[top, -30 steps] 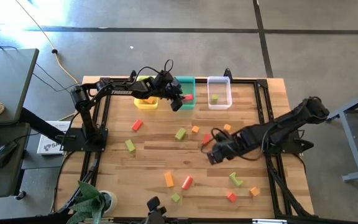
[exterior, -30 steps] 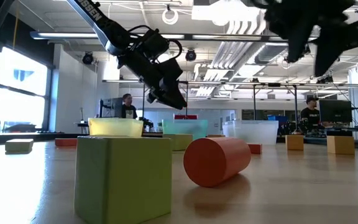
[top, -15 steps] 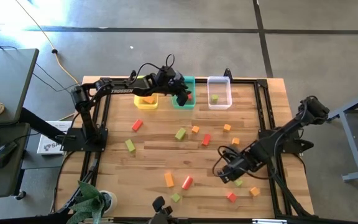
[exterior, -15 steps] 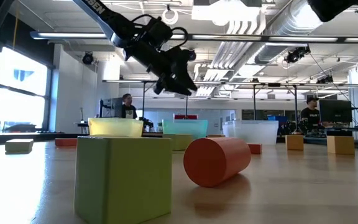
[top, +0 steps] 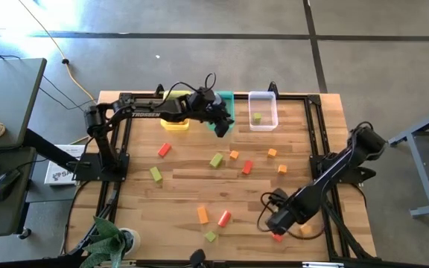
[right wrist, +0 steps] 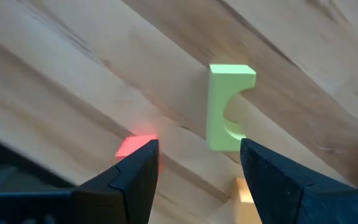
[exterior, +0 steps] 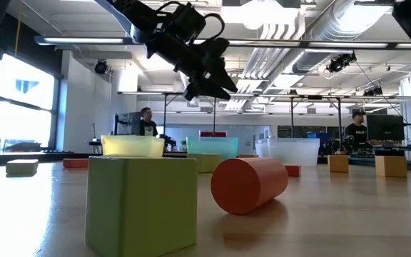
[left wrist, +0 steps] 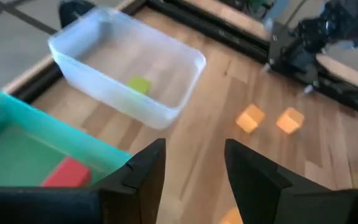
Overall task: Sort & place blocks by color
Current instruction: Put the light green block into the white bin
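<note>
fingers of the right gripper [right wrist: 194,177] stand apart with nothing between them, low over the wooden tabletop [top: 192,190] near its front right corner; just ahead of them in the right wrist view lie a light green block with a curved notch [right wrist: 227,106], a small red block [right wrist: 131,145] and part of an orange block [right wrist: 246,190]. a second ago this gripper [top: 278,220] sat near the middle of the tabletop; it has since travelled toward the front right corner.

fingers of the left gripper [left wrist: 194,171] are also spread and empty, over the teal plastic bin [left wrist: 36,134] at the back edge, where a red block [left wrist: 67,172] lies. beside it the clear plastic bin [left wrist: 166,78] holds one light green block [left wrist: 140,84], and the yellow plastic bin [top: 173,123] sits on the teal bin's other side. the left gripper [top: 223,123] has shifted slightly toward the clear bin's side since a second ago.

white lettering along the left arm [top: 144,112] is too small to read fully here.

other red, orange and light green blocks lie scattered across the tabletop, among them a light green cube [exterior: 141,205] and an orange cylinder [exterior: 248,184] near the front edge.
</note>
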`<state>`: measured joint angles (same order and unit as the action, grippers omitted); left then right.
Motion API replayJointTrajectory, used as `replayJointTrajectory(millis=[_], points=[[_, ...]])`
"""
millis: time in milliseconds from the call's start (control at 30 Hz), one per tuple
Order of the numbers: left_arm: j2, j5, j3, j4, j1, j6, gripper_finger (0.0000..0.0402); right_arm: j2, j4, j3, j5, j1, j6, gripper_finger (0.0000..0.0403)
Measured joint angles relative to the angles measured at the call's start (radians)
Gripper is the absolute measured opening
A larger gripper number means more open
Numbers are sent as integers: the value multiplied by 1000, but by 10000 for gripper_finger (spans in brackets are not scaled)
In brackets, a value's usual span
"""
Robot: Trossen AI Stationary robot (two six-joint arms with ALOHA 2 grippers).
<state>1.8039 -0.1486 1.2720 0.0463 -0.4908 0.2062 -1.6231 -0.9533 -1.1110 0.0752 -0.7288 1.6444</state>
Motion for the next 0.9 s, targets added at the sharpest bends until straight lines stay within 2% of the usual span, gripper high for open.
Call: replayJointTrajectory(millis=[567,700,900], points=[[-96,4,0,133,27,-34,154,-173,1,0,28,44,-3,206],[-142,4,0,188,26,-36,154,-196,22,0,45,55,-3,172],[-201,8,0,361,25,-115,154,-199,46,0,52,80,-3,94]])
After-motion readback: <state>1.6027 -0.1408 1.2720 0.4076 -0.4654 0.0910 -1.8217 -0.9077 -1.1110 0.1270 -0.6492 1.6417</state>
